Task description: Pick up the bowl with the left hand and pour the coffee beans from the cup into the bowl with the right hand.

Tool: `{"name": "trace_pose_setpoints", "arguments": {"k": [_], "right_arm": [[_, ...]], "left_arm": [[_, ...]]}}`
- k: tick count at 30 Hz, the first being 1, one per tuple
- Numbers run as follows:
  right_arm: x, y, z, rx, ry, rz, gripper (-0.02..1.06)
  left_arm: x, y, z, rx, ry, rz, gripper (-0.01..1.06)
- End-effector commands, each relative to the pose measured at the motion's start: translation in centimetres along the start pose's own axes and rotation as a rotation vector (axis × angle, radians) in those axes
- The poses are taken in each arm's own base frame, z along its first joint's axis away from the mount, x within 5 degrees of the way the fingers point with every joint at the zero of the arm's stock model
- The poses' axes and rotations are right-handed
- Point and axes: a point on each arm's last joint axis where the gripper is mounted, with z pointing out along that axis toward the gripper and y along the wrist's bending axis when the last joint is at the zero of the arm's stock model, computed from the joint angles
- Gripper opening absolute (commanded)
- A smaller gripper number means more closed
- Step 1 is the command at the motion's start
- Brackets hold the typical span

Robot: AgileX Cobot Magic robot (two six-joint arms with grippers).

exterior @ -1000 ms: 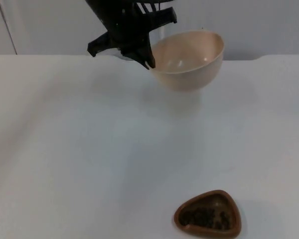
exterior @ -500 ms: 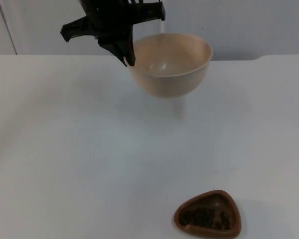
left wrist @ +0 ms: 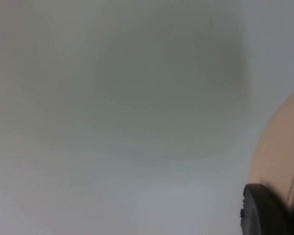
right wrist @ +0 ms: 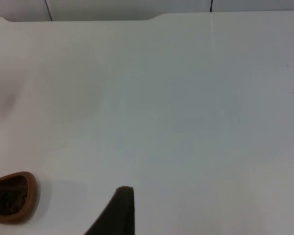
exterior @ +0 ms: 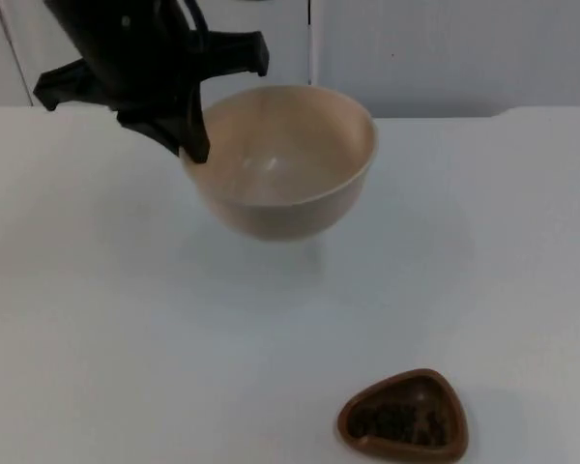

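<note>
White table [exterior: 483,242] — bowl [exterior: 280,164] carried nearer, leftward.

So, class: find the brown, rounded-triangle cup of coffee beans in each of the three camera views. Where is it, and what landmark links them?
Top view: the brown rounded-triangle cup of coffee beans sits on the white table top, near the front edge, right of centre.
Left wrist view: not in it.
Right wrist view: the cup is cut off by the picture's edge.
Shared landmark: the grey partition wall at the table's far end.

A white table [exterior: 126,338] ends at a grey partition wall [exterior: 464,48].
</note>
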Motion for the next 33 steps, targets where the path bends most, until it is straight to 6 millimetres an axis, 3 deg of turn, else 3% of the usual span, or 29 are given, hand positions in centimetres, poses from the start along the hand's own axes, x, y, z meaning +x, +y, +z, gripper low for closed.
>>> {"name": "trace_pose_setpoints", "arguments": {"k": [1, 12, 17, 33], "right_arm": [[0.0, 0.0, 0.0, 0.008, -0.009, -0.004, 1.05], [0.0, 0.0, 0.0, 0.004, -0.009, -0.002, 1.05], [0.0, 0.0, 0.0, 0.004, -0.009, -0.002, 1.05], [-0.1, 0.7, -0.1, -0.073, -0.019, 0.043, 1.05]], "left_arm": [[1.9, 0.4, -0.6, -0.003, -0.011, 0.021, 0.0], [8.2, 2.4, -0.4, -0.031, 0.036, 0.025, 0.0], [9.1, 2.9, 0.3, -0.04, 0.043, 0.028, 0.0], [9.2, 2.9, 0.4, -0.04, 0.046, 0.025, 0.0]]}}
